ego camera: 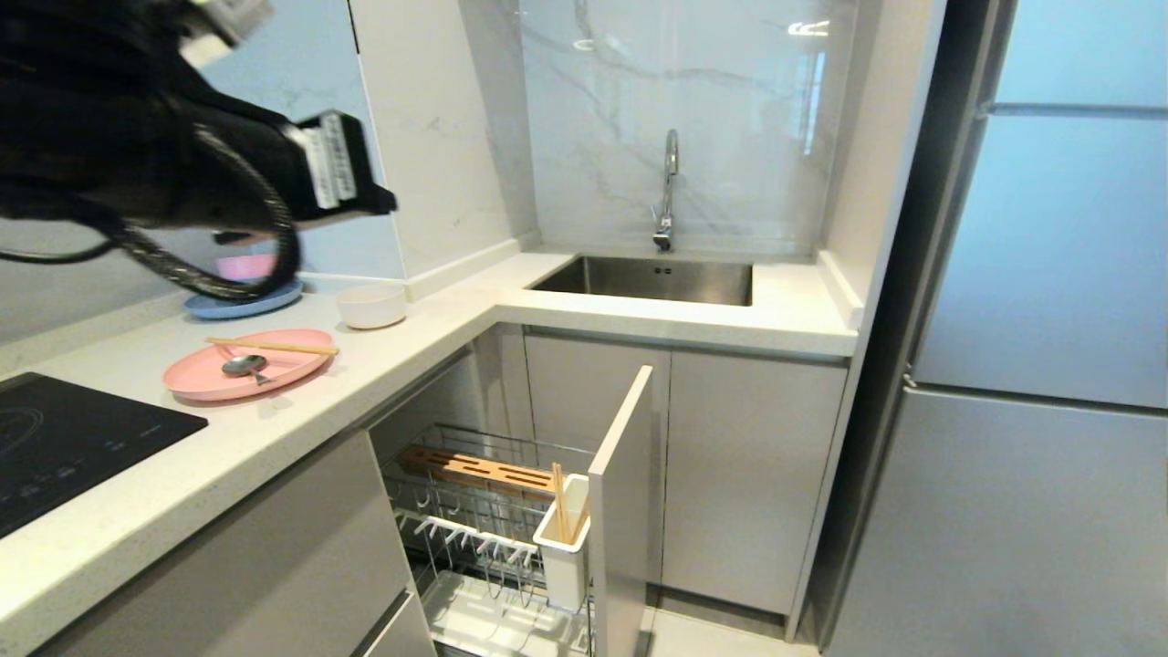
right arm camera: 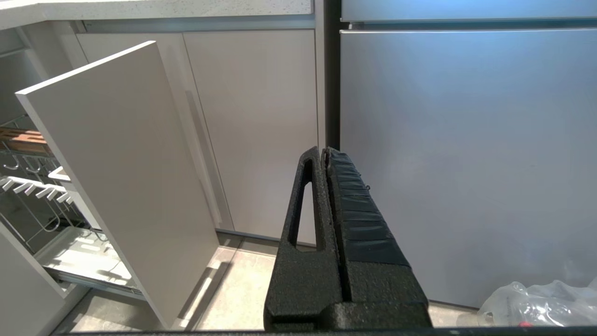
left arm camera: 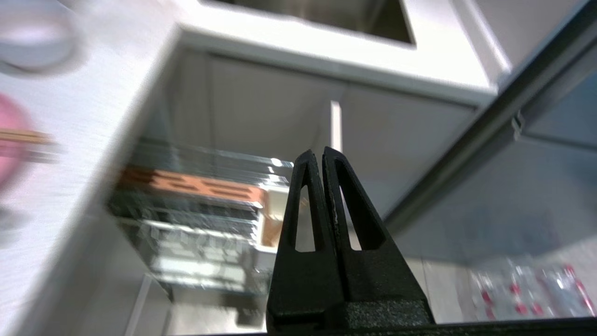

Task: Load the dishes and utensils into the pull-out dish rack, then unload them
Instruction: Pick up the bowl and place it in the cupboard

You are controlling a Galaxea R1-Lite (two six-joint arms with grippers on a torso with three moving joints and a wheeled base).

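The pink plate lies on the counter with light-wood chopsticks and the metal spoon on it. Behind it stands the white bowl. Below the counter the pull-out dish rack is drawn out, and more wooden sticks stand in its white utensil cup. My left gripper hangs high above the counter, shut and empty, pointing toward the rack. My right gripper is shut and empty, low beside the fridge door.
A blue plate with a pink bowl sits behind the left arm. A black hob lies at the left, and the sink and faucet at the back. The rack's front panel juts out. A plastic bag lies on the floor.
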